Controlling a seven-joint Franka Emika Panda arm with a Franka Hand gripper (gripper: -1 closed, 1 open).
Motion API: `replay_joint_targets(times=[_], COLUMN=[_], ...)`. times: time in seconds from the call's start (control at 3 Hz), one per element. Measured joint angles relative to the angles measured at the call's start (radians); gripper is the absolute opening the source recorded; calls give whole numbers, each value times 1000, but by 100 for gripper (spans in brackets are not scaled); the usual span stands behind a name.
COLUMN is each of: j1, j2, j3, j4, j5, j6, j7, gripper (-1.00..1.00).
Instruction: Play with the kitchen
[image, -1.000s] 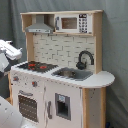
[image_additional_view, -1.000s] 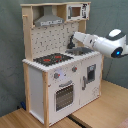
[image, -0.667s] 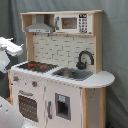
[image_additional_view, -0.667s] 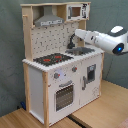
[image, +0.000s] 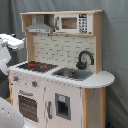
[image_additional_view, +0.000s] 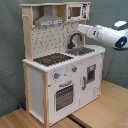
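The kitchen (image: 60, 95) (image_additional_view: 55, 85) is a tall toy of pale wood and white panels. It has a black stovetop with red burners (image: 36, 65) (image_additional_view: 52, 59), a black faucet (image: 85, 58) (image_additional_view: 74, 40) over a sink (image: 73, 74) (image_additional_view: 82, 50), an oven door (image: 27, 106) (image_additional_view: 63, 96), a grey hood (image: 41, 25) (image_additional_view: 49, 20) and a small microwave (image: 74, 23) (image_additional_view: 76, 11). My gripper (image: 20, 42) (image_additional_view: 82, 28) hangs in the air in front of the kitchen, at the end of the white arm, touching nothing I can see.
A grey curtain (image: 116, 45) hangs behind the kitchen. The kitchen stands on a wooden tabletop (image_additional_view: 100, 110). A white part of the robot (image: 7, 116) fills the first exterior view's lower left corner.
The arm has risen a little in both exterior views and drawn slightly towards the second exterior view's right. The kitchen has not moved.
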Motion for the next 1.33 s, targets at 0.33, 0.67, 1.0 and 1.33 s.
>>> replay_joint_targets(times=[0.33, 0.67, 1.0, 1.33], j1=[20, 18, 17, 17], j2=[1, 7, 26, 58], j3=[-53, -99, -158, -213], j4=[13, 30, 49, 65], j5=[4, 8, 9, 9], j6=[12, 38, 78, 118], j7=[-106, -197, -291, -369], gripper=[100, 100, 100, 100])
